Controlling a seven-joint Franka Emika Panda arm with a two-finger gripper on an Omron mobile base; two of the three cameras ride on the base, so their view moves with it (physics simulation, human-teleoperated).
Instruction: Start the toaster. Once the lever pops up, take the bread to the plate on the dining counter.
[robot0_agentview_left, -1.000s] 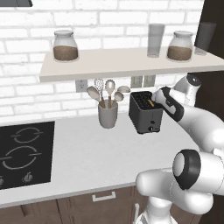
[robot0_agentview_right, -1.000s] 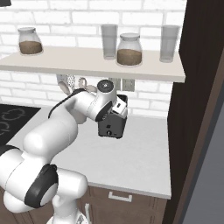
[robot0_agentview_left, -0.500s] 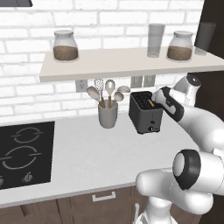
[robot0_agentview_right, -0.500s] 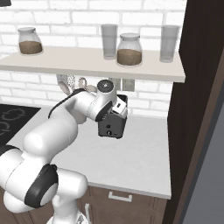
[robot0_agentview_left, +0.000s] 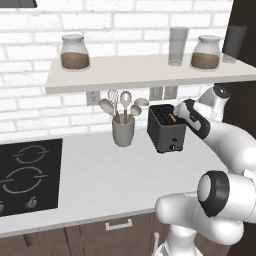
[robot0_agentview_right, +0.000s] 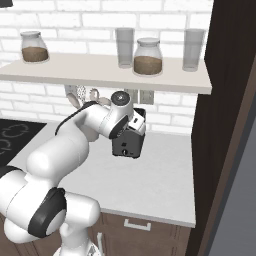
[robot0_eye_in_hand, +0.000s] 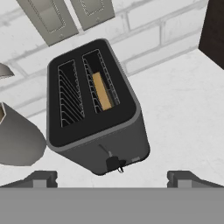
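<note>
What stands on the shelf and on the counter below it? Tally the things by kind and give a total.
Jars with brown contents on the shelf: 2
Empty glasses on the shelf: 2
Toaster: 1
Bread slice in the toaster: 1
Utensil cup: 1
Total: 7

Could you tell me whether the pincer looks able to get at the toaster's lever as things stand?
Probably yes. The open pincer hovers just above the toaster, with the lever on the end facing it and nothing between them; the utensil cup stands off to one side.
</note>
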